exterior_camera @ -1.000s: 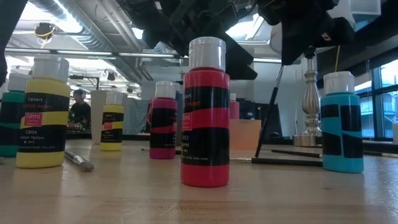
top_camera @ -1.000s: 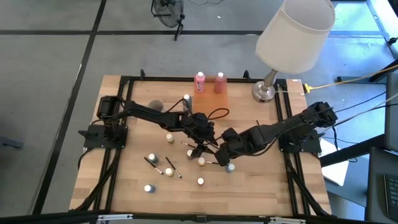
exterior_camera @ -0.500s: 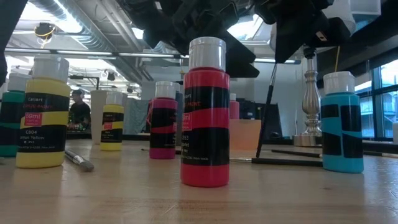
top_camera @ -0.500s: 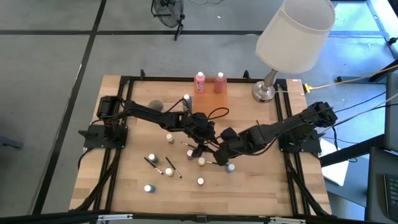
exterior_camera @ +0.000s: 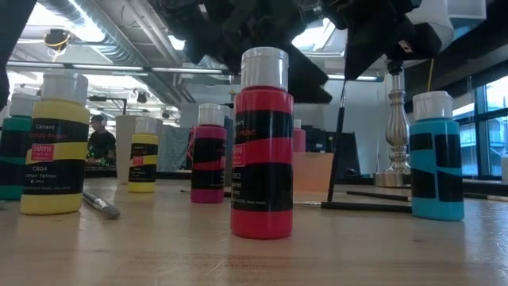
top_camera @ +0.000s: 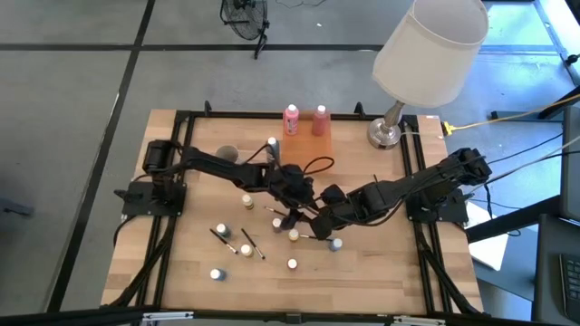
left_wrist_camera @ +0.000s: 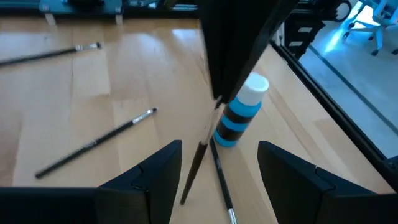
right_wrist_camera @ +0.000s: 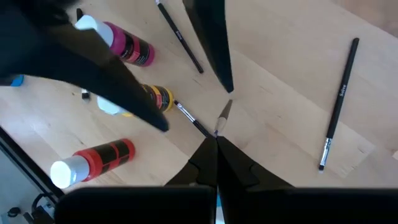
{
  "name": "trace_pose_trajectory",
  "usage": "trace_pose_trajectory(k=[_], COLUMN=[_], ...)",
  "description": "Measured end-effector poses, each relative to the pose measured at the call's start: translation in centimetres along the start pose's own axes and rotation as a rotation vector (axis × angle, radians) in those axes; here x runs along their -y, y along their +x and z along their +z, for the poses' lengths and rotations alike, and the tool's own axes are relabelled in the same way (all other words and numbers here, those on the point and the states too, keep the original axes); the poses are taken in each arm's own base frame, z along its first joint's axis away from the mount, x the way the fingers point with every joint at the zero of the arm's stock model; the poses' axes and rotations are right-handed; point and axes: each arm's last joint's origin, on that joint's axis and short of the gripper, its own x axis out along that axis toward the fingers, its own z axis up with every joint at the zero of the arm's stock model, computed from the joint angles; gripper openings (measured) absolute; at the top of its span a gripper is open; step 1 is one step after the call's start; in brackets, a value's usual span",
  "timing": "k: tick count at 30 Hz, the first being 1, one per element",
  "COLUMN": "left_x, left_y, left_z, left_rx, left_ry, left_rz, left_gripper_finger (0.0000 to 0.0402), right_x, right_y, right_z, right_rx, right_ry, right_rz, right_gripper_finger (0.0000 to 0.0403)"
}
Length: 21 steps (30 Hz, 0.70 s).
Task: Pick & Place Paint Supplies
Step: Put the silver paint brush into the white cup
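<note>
My right gripper (right_wrist_camera: 216, 144) is shut on a thin dark brush (exterior_camera: 338, 139) that stands nearly upright over mid-table. My left gripper (left_wrist_camera: 217, 168) is open and hovers close by. Its fingers stand either side of the brush's lower end (left_wrist_camera: 189, 183) without touching it. A blue white-capped bottle (left_wrist_camera: 239, 118) stands just beyond. Small capped bottles stand about: red (exterior_camera: 262, 151), yellow (exterior_camera: 54, 151), magenta (exterior_camera: 209, 155), blue (exterior_camera: 436, 159). More brushes (left_wrist_camera: 93, 143) lie flat on the wood. In the high view the left gripper (top_camera: 294, 201) and the right gripper (top_camera: 320, 215) meet at the centre. My right gripper pinches the brush near its upper end (left_wrist_camera: 217, 104) between the two fingers, coming from above and pointing down. The brush hangs below the fingers, slightly tilted. Whether its lower end (exterior_camera: 329, 197) touches the table I cannot tell.
Two pink bottles (top_camera: 291, 119) stand by an orange block (top_camera: 308, 138) at the far edge. The white-shaded lamp (top_camera: 426, 50) with its metal base (top_camera: 385, 136) stands at the far right. Capped bottles (top_camera: 246, 250) and brushes (top_camera: 252, 244) dot the near left. A person (exterior_camera: 101, 139) is in the room behind.
My right gripper has shifted a little toward the table's left with the brush's upper end. The brush has tipped closer to upright while its lower end stayed in place. The left gripper has kept still.
</note>
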Motion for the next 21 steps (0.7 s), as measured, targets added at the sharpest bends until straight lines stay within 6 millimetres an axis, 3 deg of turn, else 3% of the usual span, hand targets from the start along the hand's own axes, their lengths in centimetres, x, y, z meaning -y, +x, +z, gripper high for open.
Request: trace_pose_trajectory(k=[5,21], left_x=[-0.5,-0.5], left_y=[1.3,1.3], left_z=[-0.9,-0.2], left_rx=[0.013,0.083], left_ry=[-0.052,-0.039], left_rz=[-0.001,-0.003], left_gripper_finger=[0.0207,0.0207], right_x=[-0.1,0.0], right_y=[0.0,0.1], right_z=[0.1,0.3], right_rx=[0.004,0.005], right_ry=[-0.008,-0.020], right_rz=[0.008,0.001], right_gripper_finger=[0.0000,0.0000])
